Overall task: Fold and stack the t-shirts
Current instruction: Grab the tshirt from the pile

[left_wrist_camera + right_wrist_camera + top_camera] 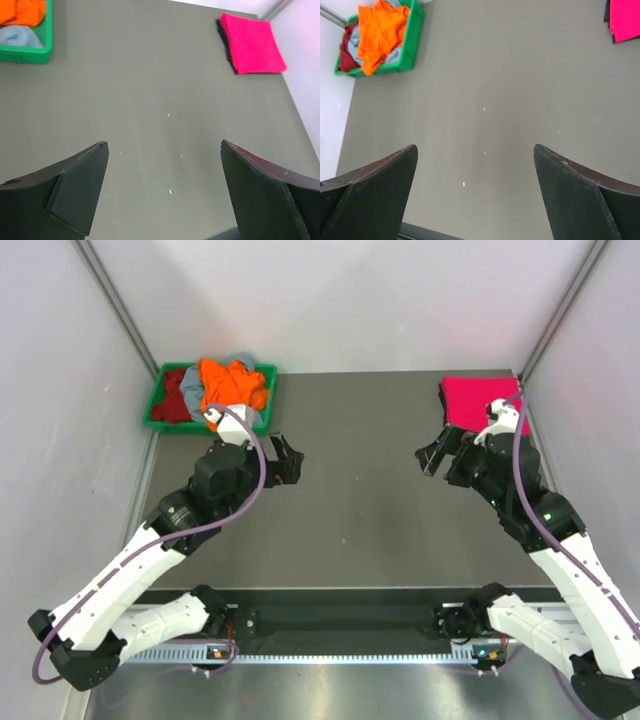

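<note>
A folded magenta pink t-shirt (pixel 470 400) lies flat at the table's back right, also in the left wrist view (pixel 252 44) and at the right wrist view's top corner (pixel 626 19). Crumpled t-shirts fill the green tray (pixel 156 400) at the back left: a bright orange one (pixel 230 383) on top, a grey-blue one (pixel 394 54) under it, a dark red one (pixel 175 400) at the left. My left gripper (pixel 285 459) hangs open over bare table right of the tray. My right gripper (pixel 436 453) is open too, just in front of the pink shirt. Nothing sits between either pair of jaws.
The dark grey table (pixel 350 510) runs between pale side walls, with metal rails in the back corners. Both arm bases stand on a rail at the near edge (pixel 340 625). The tray's rim also shows in the left wrist view (pixel 25 52).
</note>
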You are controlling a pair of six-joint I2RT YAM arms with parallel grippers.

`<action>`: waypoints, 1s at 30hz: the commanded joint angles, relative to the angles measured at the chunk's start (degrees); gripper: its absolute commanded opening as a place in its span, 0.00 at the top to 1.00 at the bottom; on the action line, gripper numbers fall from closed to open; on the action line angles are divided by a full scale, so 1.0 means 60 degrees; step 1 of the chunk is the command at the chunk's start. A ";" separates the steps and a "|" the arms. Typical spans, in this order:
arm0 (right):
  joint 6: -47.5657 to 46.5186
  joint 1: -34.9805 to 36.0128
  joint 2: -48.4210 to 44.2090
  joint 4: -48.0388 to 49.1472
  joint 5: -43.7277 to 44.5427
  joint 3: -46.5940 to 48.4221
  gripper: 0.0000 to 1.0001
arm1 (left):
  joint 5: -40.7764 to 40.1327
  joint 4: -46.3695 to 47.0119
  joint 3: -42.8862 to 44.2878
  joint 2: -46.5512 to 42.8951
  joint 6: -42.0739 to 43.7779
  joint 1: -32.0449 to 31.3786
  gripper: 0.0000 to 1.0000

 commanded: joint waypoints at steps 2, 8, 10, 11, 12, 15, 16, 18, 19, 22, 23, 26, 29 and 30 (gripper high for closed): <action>-0.0258 0.0000 0.0164 0.0585 -0.0271 -0.0206 0.00 | -0.0923 0.0677 0.0262 0.0738 -0.0251 0.0008 0.02; -0.0259 0.0014 0.0237 0.1228 -0.0841 -0.0939 0.00 | -0.2006 0.0515 0.0979 0.2450 0.0331 0.0473 0.01; -0.0172 0.0000 0.0311 0.1433 -0.1077 -0.1115 0.00 | -0.1964 0.0720 0.1418 0.2891 0.0567 0.0943 0.02; -0.0128 0.0000 0.0354 0.1507 -0.1252 -0.1188 0.00 | -0.1572 0.0967 0.1652 0.3314 0.0786 0.1641 0.02; -0.0127 0.0000 0.0369 0.1508 -0.1341 -0.1203 0.00 | -0.1293 0.0970 0.1799 0.3579 0.0803 0.2083 0.03; -0.0200 0.0000 0.0326 0.1712 -0.1763 -0.1363 0.00 | -0.0298 0.1000 0.2471 0.4663 0.0364 0.3944 0.05; -0.0258 0.0000 0.0268 0.1930 -0.1911 -0.1437 0.00 | -0.0192 0.1028 0.2663 0.4970 0.0320 0.4282 0.06; -0.0303 0.0000 0.0020 0.2267 -0.1971 -0.1685 0.00 | -0.0278 0.1203 0.3174 0.5820 0.0538 0.4943 0.07; -0.0288 0.0014 -0.0055 0.2342 -0.1971 -0.1744 0.00 | -0.0439 0.1262 0.3381 0.6113 0.0641 0.5075 0.07; -0.0434 0.0014 -0.0304 0.2620 -0.2088 -0.1891 0.00 | -0.0529 0.1233 0.4289 0.7300 0.0803 0.5617 0.11; -0.0493 0.0014 -0.0362 0.2679 -0.2089 -0.1920 0.00 | -0.0456 0.1335 0.4480 0.7810 0.0832 0.5879 0.14; -0.0669 0.0000 -0.0392 0.2782 -0.2176 -0.1877 0.00 | 0.0216 0.1394 0.5256 0.8897 0.0788 0.6423 0.22; -0.0830 0.0000 -0.0290 0.2811 -0.2250 -0.1760 0.00 | 0.0162 0.1526 0.6061 0.9905 0.1139 0.6614 0.27; -0.0888 0.0000 -0.0188 0.2811 -0.2279 -0.1716 0.00 | 0.0030 0.1468 0.6484 1.0142 0.1183 0.6643 0.28</action>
